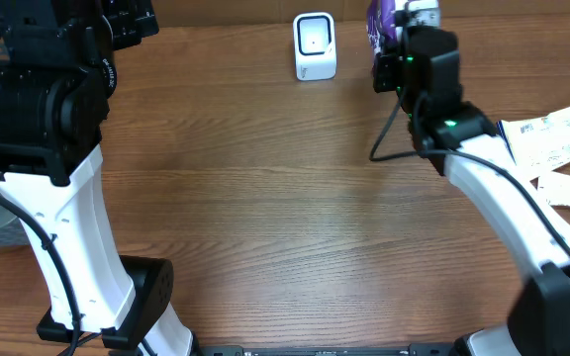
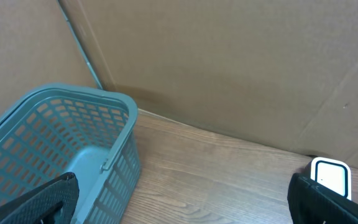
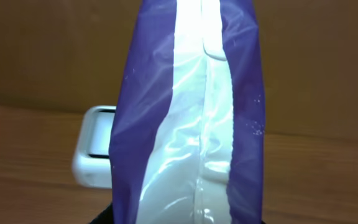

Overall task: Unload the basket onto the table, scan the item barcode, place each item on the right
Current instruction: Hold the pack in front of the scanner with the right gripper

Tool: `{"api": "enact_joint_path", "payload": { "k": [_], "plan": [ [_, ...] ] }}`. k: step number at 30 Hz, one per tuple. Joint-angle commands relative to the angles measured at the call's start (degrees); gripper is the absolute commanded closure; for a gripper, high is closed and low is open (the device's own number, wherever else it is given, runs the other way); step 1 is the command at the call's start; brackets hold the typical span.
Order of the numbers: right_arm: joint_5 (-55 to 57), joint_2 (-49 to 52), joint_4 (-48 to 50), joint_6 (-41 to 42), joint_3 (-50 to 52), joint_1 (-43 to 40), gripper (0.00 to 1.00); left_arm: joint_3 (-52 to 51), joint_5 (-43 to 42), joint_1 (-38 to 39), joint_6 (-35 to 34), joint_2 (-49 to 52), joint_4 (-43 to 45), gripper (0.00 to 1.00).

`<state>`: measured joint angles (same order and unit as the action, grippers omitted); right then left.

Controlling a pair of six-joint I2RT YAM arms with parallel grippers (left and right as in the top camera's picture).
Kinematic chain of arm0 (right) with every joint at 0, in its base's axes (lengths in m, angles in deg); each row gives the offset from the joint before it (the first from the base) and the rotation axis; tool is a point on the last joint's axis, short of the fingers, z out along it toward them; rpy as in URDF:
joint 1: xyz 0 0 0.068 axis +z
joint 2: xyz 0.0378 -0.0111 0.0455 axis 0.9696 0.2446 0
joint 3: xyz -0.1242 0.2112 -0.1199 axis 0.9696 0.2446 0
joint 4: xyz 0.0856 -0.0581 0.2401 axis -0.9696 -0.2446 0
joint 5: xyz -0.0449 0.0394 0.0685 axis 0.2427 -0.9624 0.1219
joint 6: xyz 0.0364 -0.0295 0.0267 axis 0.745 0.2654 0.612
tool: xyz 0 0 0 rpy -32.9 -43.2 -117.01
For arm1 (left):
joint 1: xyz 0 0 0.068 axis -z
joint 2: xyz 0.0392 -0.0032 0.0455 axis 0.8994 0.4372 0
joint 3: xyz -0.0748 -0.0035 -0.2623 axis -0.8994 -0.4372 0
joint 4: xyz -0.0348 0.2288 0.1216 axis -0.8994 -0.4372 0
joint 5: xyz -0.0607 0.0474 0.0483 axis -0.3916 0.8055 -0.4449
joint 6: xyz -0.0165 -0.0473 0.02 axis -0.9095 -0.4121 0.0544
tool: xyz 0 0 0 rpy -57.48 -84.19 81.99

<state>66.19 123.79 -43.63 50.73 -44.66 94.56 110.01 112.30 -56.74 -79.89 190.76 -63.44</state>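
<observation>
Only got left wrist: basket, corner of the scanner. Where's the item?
Observer: It's a purple-and-white bag, held by the right fingers.
Operator: Near the scanner?
Observer: Overhead puts it to the right of the scanner, apart from it.
Operator: Barcode showing?
Observer: None visible in any view. Right wrist shows only the bag's centre seam, with the scanner behind it to the left.
</observation>
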Motion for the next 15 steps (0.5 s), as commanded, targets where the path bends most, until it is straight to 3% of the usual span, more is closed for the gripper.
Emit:
{"api": "enact_joint_path", "payload": {
  "k": [1, 6, 15],
  "plan": [
    [13.9, 5.64, 6.08, -16.33, -0.7, 1.7, 0.79, 0.11, 0.5, -0.57, 0.72, 0.72, 0.22, 0.0],
    [21.03, 11.54, 17.53, -37.0, -0.7, 5.16, 0.81, 0.11, 0.5, -0.57, 0.72, 0.72, 0.22, 0.0],
    [18.93, 20.5, 33.59, -56.89, -0.74, 7.37, 0.8, 0.11, 0.5, -0.57, 0.72, 0.72, 0.22, 0.0]
  ]
}}
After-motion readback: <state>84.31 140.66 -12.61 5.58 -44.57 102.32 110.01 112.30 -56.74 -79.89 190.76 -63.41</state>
